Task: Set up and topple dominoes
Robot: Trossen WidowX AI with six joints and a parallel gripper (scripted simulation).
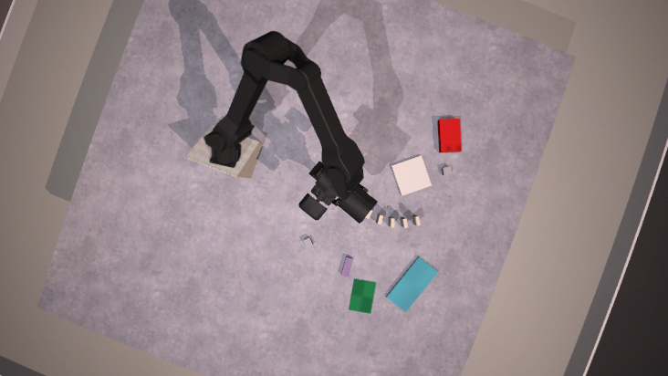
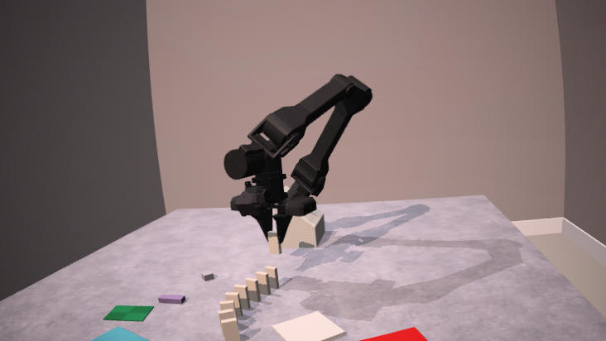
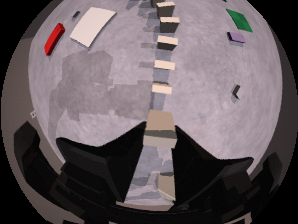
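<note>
My gripper [image 2: 274, 237] [image 3: 160, 127] is shut on a beige domino [image 2: 274, 246] [image 3: 160, 121], which hangs roughly upright above the table, past the far end of the row in the exterior view. Several beige dominoes stand upright in a curved row: the near end domino [image 2: 230, 329] and the far end domino [image 2: 271, 276] show in that view. In the wrist view the closest standing domino [image 3: 162, 89] is just beyond the held one, without contact. In the top view the arm hides my fingers and part of the row; the other end domino [image 1: 416, 220] shows.
A white square plate [image 1: 411, 175] [image 2: 309, 327] and a red block [image 1: 450, 135] lie on one side of the row. A teal block [image 1: 412, 284], a green tile [image 1: 361, 296] and a purple block [image 1: 347, 266] lie on the other. Small grey brackets [image 1: 307, 240] [image 1: 446, 169] lie nearby.
</note>
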